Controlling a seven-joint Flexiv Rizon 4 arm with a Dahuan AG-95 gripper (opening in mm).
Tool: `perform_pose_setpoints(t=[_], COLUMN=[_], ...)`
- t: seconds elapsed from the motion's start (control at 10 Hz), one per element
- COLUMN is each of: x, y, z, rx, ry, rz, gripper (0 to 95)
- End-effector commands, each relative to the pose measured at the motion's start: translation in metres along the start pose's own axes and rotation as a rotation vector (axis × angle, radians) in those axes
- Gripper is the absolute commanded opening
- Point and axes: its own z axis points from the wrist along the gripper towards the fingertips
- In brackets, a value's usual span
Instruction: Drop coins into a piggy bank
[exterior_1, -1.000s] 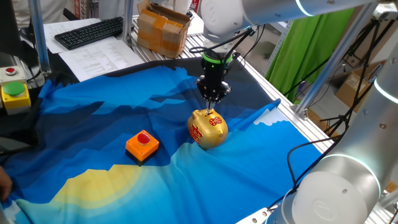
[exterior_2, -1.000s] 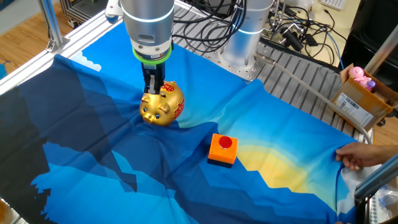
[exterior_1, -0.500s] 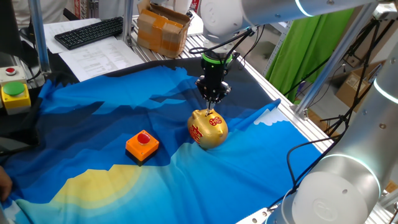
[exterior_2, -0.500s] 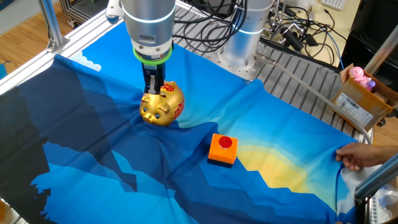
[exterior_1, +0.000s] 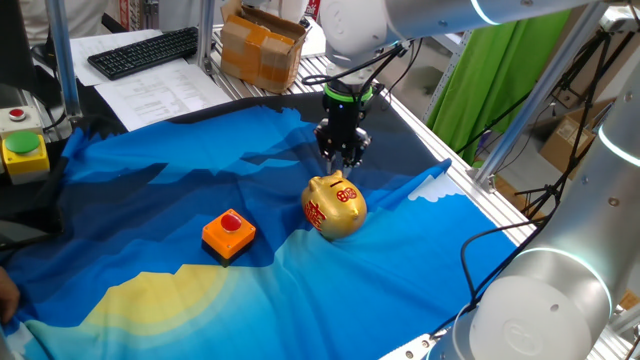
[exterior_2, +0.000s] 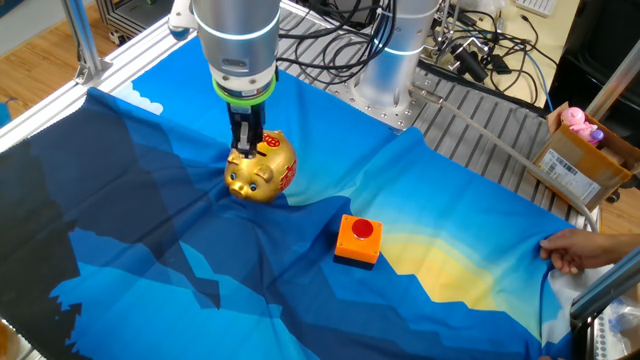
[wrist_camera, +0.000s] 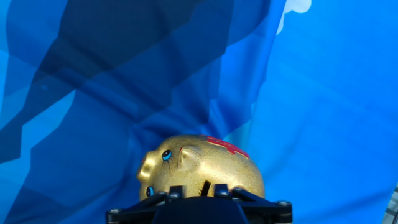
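Note:
The piggy bank (exterior_1: 335, 206) is a shiny gold pig with red markings, standing on the blue cloth; it also shows in the other fixed view (exterior_2: 261, 169) and fills the bottom of the hand view (wrist_camera: 202, 165). My gripper (exterior_1: 342, 166) hangs straight above the pig's back, a little clear of it, also seen in the other fixed view (exterior_2: 245, 148). Its jaws stand a small gap apart and I see no coin between them. In the hand view a thin dark line (wrist_camera: 205, 185) shows on the pig's back between the finger bases. No coin is in view.
An orange block with a red top (exterior_1: 228, 234) sits on the cloth left of the pig. A yellow box with a green button (exterior_1: 22, 150) and a cardboard box (exterior_1: 262, 45) stand beyond the cloth. A person's hand (exterior_2: 575, 250) rests at the cloth's edge.
My gripper still hangs just above the pig's back. The pig and the orange block have not moved.

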Motion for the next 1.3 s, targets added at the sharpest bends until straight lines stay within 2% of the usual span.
perform_pose_setpoints(t=[0.1,0.2,0.3,0.4,0.6,0.8,0.9,1.0,1.1,1.3], x=[0.0,0.0,0.0,0.002,0.011,0.039,0.049,0.064,0.08,0.103], y=[0.0,0.0,0.0,0.002,0.014,0.038,0.044,0.053,0.059,0.062], z=[0.0,0.0,0.001,0.0,-0.009,-0.029,-0.034,-0.042,-0.05,-0.059], rx=[-0.024,-0.036,-0.072,-0.096,-0.131,-0.144,-0.144,-0.153,-0.163,-0.186], ry=[0.031,0.05,0.11,0.148,0.222,0.225,0.224,0.226,0.213,0.19], rz=[-0.033,-0.059,-0.145,-0.215,-0.281,-0.481,-0.523,-0.593,-0.672,-0.741], gripper=[0.0,0.0,0.0,0.0,0.0,0.0,0.0,0.0,0.0,0.0])
